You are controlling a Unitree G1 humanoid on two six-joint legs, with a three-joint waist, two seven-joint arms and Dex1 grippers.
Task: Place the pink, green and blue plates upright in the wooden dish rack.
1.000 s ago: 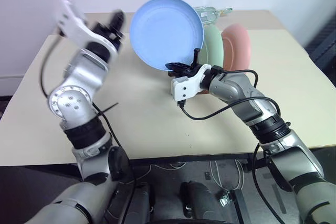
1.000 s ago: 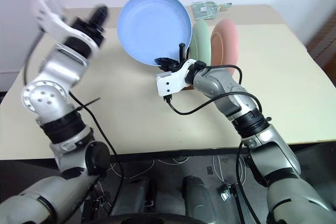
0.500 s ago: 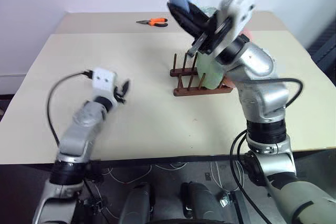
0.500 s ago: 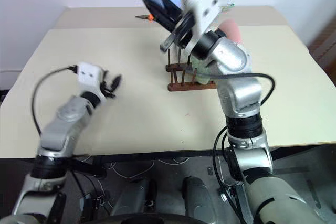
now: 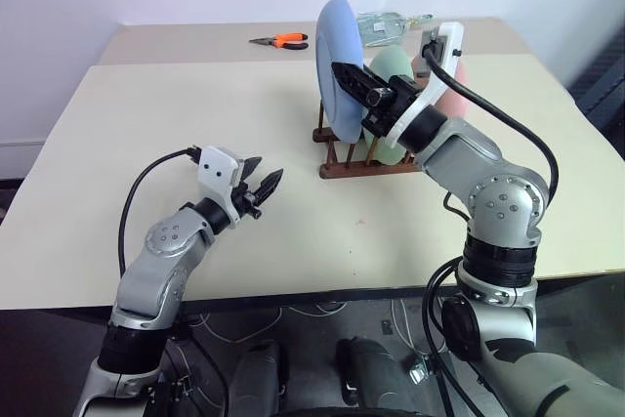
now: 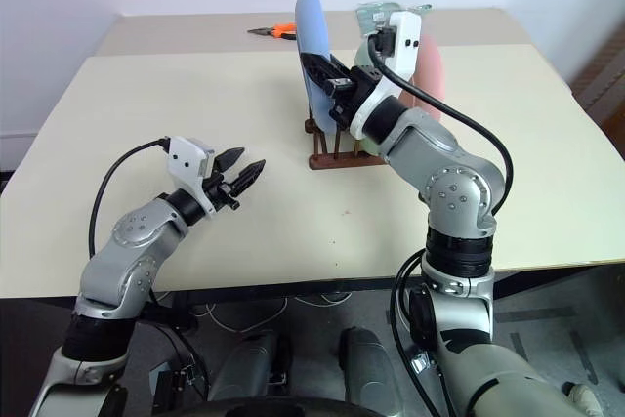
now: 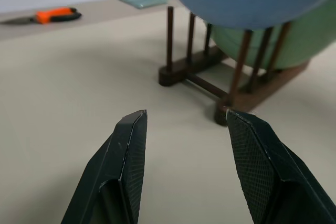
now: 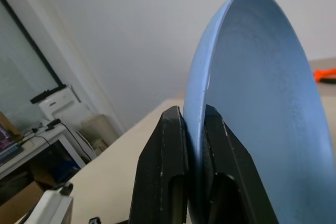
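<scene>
Table: pale cream, matte top with a dark front edge; a seam runs across it near the far side.
Wooden dish rack: dark brown, standing directly on the top, right of centre and towards the far half; thin upright pegs rise from its base rails.
Pliers: orange-handled, lying flat on the far strip beyond the seam, left of the rack and well apart from it.
Clear glass item: resting at the far edge, behind the rack; its shape cannot be made out.
Near left part of the top: bare surface under the left arm.
</scene>
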